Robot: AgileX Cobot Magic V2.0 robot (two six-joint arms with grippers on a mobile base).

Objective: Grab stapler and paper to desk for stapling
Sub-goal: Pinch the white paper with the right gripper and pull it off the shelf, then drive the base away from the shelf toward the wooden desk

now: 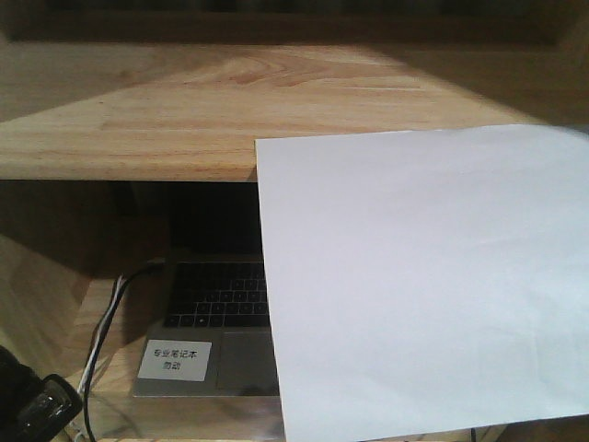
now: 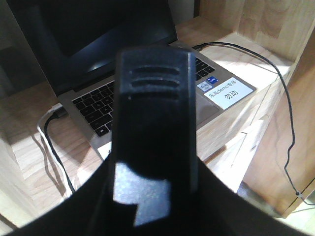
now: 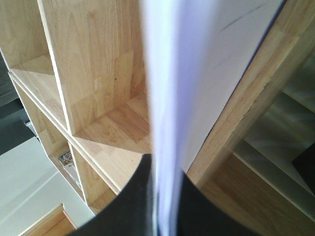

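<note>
Closest to you, the right gripper (image 3: pixel 160 209) is clamped on the right side of the paper (image 1: pixel 423 276), which hangs in the air in front of the front camera and does not lie on anything. The left gripper (image 2: pixel 155 199) seems closed around the stapler (image 2: pixel 155 108), which stands up between its fingers; I judge this from the wrist view only. So both things are picked up, I think, but neither is on the desk (image 1: pixel 184 101) yet, and the stapling is not done. Below, a laptop (image 1: pixel 216 295) carries a white label (image 1: pixel 175 359) reading "专业笔记本 勿动". Another label (image 2: pixel 229 91) reads "乐高demo专用 勿动". The small blue sticker (image 2: pixel 212 80) beside it is too small to read. Farther away, the desk top shows no writing.
</note>
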